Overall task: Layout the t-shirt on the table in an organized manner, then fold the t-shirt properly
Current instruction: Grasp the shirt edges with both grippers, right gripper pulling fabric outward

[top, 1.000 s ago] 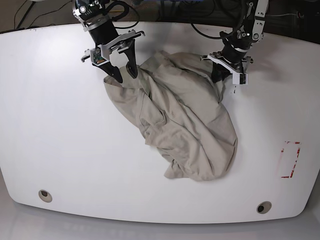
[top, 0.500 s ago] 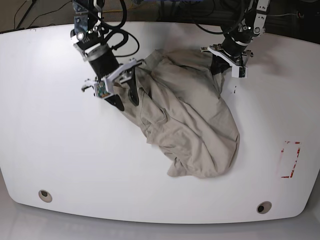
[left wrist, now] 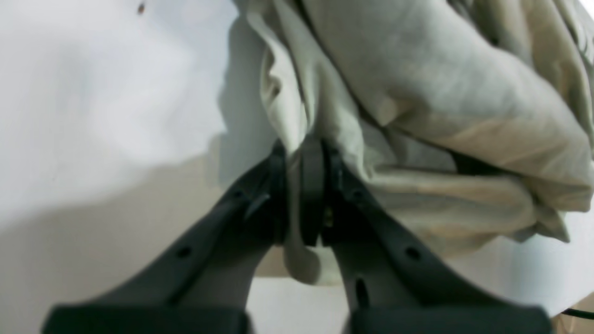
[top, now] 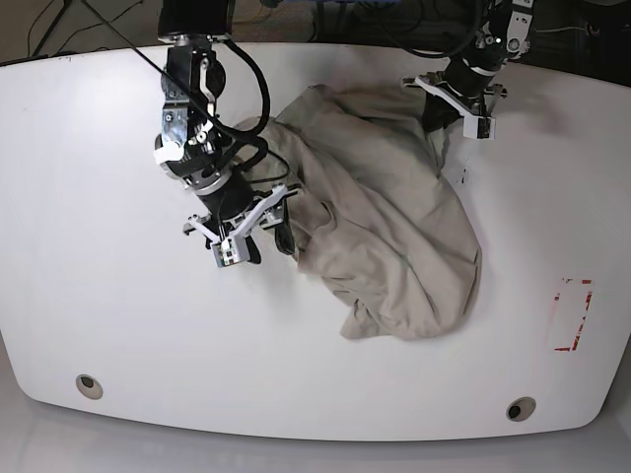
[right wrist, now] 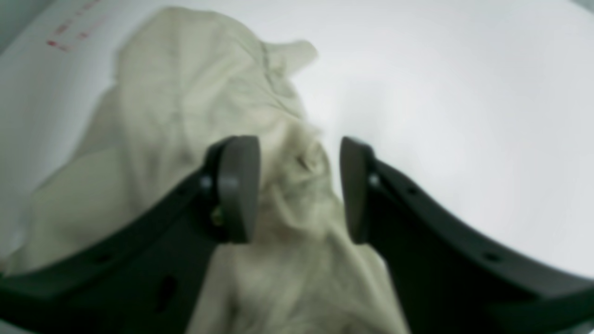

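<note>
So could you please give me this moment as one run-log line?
left gripper: shut on beige fabric t-shirt | right gripper: open over shirt | shirt: bunched on glossy white table

Base view: evenly and brightly lit from overhead. The glossy white table (top: 118, 325) shows soft diffuse sheen, with no hard glare spots. Shadows are short and faint, lying close beneath the t-shirt (top: 394, 227) and both arms. Focus is sharp across the frame; the table's edges bow in curves, possibly from lens distortion. The background beyond the far edge is dark.

Left wrist view: dimmer, overall soft. The near fingers (left wrist: 311, 185) are dark and blurred, and the cloth folds are only moderately resolved. A grey shadow lies on the table at lower left.

Right wrist view: bright, heavily out of focus throughout; the pads (right wrist: 239, 185) and fabric lack fine detail. The table surface is washed out towards the right.
</note>
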